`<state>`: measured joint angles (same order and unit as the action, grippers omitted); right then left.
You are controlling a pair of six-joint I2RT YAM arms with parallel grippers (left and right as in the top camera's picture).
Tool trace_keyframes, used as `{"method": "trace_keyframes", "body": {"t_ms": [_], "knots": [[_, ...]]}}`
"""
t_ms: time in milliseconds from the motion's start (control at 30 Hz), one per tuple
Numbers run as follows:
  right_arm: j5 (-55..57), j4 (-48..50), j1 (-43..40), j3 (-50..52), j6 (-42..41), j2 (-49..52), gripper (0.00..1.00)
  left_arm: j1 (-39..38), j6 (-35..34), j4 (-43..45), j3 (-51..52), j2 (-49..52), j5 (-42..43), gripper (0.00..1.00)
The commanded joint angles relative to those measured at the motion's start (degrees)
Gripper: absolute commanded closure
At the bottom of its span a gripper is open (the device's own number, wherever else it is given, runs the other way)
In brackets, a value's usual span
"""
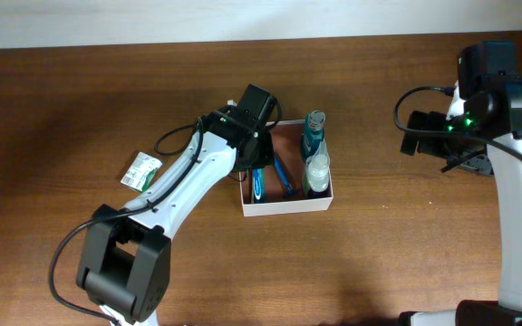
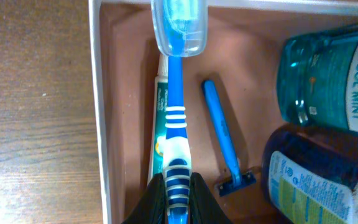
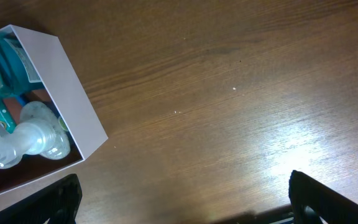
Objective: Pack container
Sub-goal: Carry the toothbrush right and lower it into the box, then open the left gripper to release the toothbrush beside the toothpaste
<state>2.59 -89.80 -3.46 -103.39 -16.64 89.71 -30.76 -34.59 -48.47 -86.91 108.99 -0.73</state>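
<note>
Now, left pincer: clenched on the striped blue-and-white handle of a toothbrush.
Toothbrush: over the container's left side, clear-capped head pointing at the far wall, above a toothpaste tube that lies the same way.
Container: mid-bench, between the arms and nearer the left one; open top faces up.
Container axis: nearly square, so no clear long axis; its sides sit slightly skewed to the bench edge.
Container look: shallow, with thin white walls and a reddish-brown floor.
Contents: blue razor in the middle; teal mouthwash bottle and pump bottle along the right wall.
Packet: on the bench, left of the container.
Right pincer: released, empty, well apart to the right.
</note>
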Motion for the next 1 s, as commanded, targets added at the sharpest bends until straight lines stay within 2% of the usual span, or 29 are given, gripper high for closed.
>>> {"method": "trace_keyframes", "body": {"t_ms": [0, 600, 967], "knots": [[0.68, 0.02, -0.37, -0.76, -0.09, -0.96, 0.02, -0.5, -0.81, -0.44, -1.09, 0.85, -0.79, 0.99], [0.68, 0.04, -0.37, -0.76, -0.09, -0.96, 0.02, -2.25, -0.81, -0.42, -1.07, 1.22, -0.83, 0.99], [0.68, 0.02, -0.37, -0.76, -0.11, -0.96, 0.02, -2.25, -0.81, 0.42, -1.09, 6.29, -0.81, 0.99]]}}
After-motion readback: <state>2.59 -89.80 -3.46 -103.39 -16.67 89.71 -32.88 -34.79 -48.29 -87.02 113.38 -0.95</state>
